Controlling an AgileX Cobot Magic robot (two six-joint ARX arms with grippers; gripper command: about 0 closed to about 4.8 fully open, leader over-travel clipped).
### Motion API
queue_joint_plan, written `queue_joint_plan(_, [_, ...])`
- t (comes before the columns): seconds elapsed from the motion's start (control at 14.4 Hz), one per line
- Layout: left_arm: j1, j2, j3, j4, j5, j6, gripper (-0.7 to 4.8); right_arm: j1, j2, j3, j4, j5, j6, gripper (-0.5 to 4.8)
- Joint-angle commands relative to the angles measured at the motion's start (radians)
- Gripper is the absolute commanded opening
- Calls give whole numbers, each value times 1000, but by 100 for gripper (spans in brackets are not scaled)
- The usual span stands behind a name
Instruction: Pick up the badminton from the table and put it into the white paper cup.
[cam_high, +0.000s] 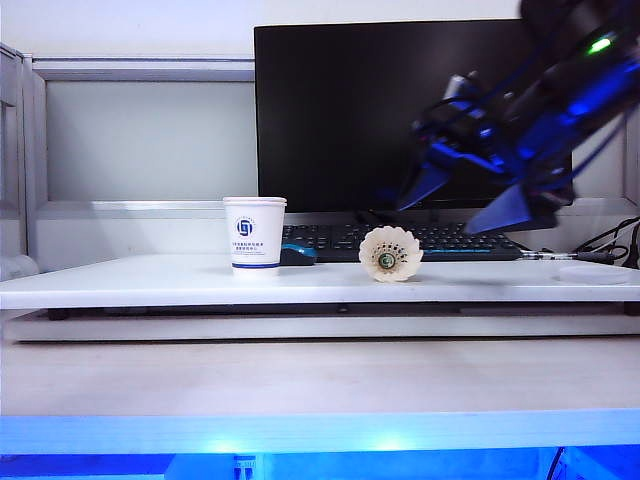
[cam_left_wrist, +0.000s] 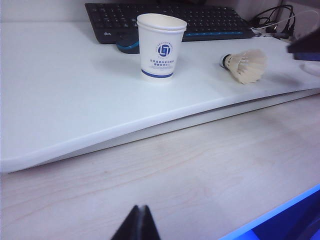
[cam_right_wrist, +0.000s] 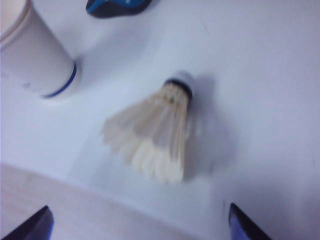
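**Shuttlecock lying on the white desk, right gripper hanging over it**

Going left to right in the exterior view: a grey shelf frame with pale panels runs along the back, and a wide flat white desktop slab (cam_high: 150, 285) sits on a lighter wood-grain bench with a blue glow along its front edge. The small tapered white paper cup with the blue round logo (cam_high: 254, 235) stands upright on the slab, left of centre. Just behind it there's a dark blue mouse (cam_high: 298, 254), then a black keyboard (cam_high: 450, 240) under a big black monitor (cam_high: 400, 110).

The cream-white feathered shuttlecock with the green band (cam_high: 391, 253) lies on its side near the middle of the slab, apart from the cup.

Above and to its right, the right gripper (cam_high: 470, 205) hangs in the air with its blue fingers spread wide, holding nothing. A flat white disc (cam_high: 594, 274) lies at the far right.

The left gripper (cam_left_wrist: 136, 225) sits low over the wood bench, dark tips pressed together.
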Motion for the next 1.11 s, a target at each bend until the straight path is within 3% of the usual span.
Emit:
queue_joint_plan(0.07, [0, 0, 8, -50, 22, -3, -5, 0, 64, 56, 18, 8, -3, 479])
queue_joint_plan(0.69, [0, 0, 8, -50, 25, -3, -5, 0, 237, 118, 74, 51, -2, 479])
queue_joint_plan(0.76, [0, 0, 8, -50, 25, -3, -5, 0, 241, 118, 88, 55, -3, 460])
queue_joint_plan(1.11, [0, 0, 8, -50, 25, -3, -5, 0, 241, 118, 156, 58, -3, 158])
